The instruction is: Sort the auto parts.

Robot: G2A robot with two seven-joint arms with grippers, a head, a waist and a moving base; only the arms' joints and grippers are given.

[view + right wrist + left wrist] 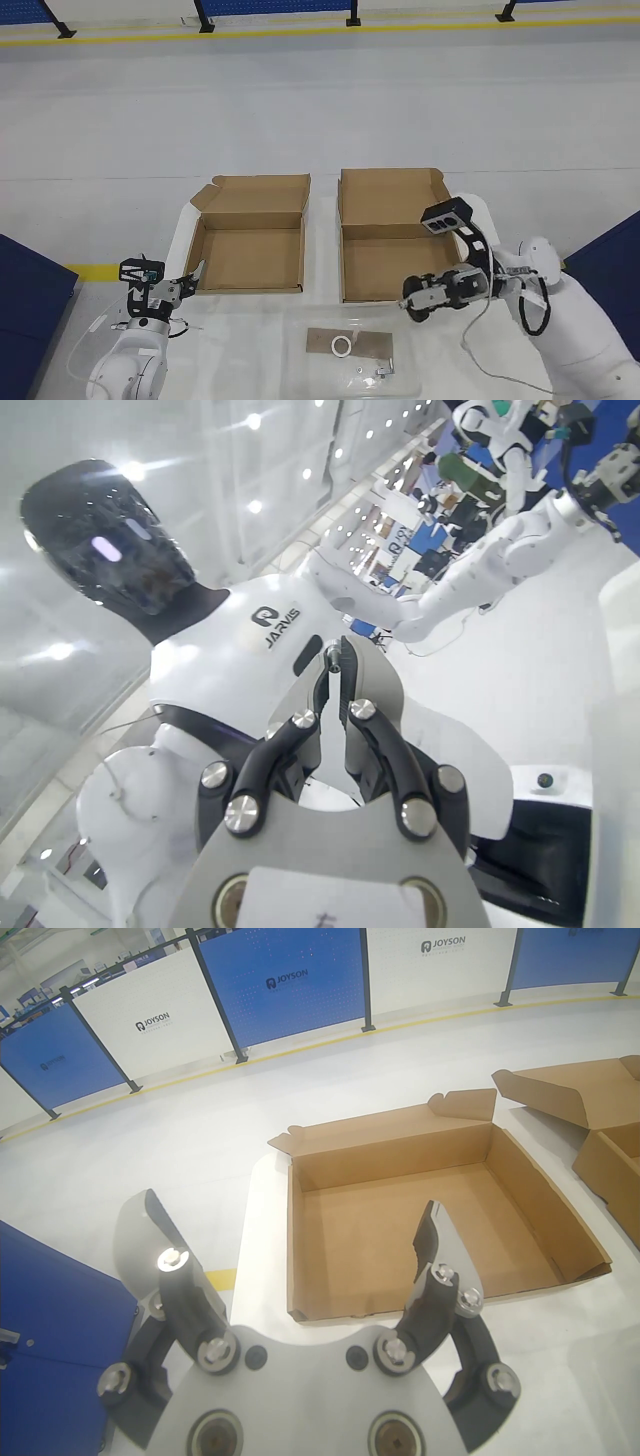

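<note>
two open cardboard boxes, left box (pixel 250 258) and right box (pixel 385 268), both empty. one white ring (pixel 342 346) on a brown sheet (pixel 320 340), tiny metal bits (pixel 377 372) beside it, count unclear. left gripper (pixel 290 1207) fingers apart near left box. right gripper (pixel 335 665) pinched on one small metal part (pixel 333 650) by right box's near edge.

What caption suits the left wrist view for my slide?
Open left gripper hovers at the near edge of a cardboard box on the white table, a second box beside it.

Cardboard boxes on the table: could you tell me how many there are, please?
2. The left box sits ahead of the left gripper; the right box lies beside it, near the right gripper.
</note>
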